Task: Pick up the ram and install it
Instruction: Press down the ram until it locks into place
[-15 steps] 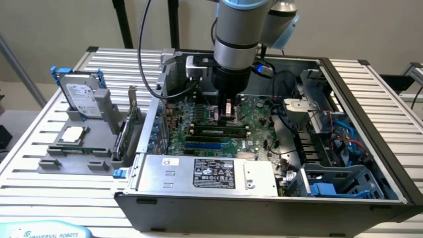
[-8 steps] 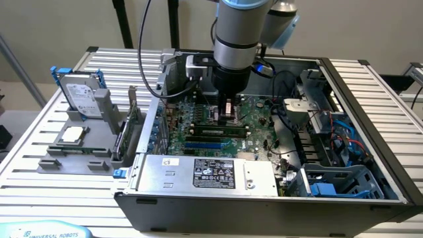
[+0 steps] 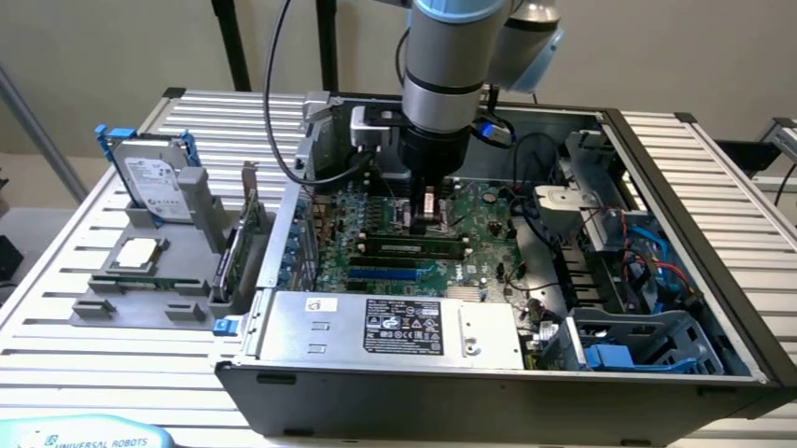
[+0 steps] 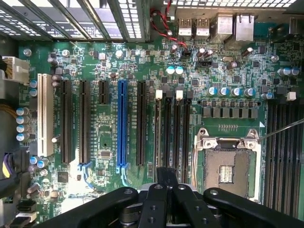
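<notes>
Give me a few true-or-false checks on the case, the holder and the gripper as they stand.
1. The gripper hangs over the motherboard inside the open case. True.
2. The silver processor sits in the motherboard socket. False: it lies in the grey holder outside the case.
3. A ram stick lies along a memory slot near the gripper. True.
4. The expansion card is plugged into the blue slot. False: it stands in the holder.

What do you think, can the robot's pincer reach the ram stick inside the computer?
Probably yes. The computer case is open on top, and the pincer hangs inside it just above the ram, which lies along a slot. Nothing seems to sit between them.
</notes>
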{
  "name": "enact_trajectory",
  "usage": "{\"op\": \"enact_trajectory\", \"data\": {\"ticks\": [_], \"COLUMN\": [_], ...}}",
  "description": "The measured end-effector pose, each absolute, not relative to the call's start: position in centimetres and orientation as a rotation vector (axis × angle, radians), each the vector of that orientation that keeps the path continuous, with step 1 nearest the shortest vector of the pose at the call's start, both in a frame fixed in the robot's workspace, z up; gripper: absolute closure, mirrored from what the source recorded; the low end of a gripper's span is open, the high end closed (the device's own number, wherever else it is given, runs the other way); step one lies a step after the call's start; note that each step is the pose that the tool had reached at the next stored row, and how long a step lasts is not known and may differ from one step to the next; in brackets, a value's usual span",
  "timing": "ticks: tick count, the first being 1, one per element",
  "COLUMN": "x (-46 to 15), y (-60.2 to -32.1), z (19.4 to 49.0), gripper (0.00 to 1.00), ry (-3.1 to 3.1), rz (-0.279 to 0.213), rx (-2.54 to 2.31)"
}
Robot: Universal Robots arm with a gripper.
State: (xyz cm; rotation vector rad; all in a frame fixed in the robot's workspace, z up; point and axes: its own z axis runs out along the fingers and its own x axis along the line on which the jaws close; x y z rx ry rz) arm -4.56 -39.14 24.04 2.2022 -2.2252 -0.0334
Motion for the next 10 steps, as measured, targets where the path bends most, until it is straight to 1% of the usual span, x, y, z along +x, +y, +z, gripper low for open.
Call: {"op": "enact_trajectory", "data": {"ticks": [10], "x": [-4.61], "y": [-39.14], "z": [23.5], "gripper": [0.89], "ry": [-2.224], "rz": [-0.03], "rx": [2.201]}}
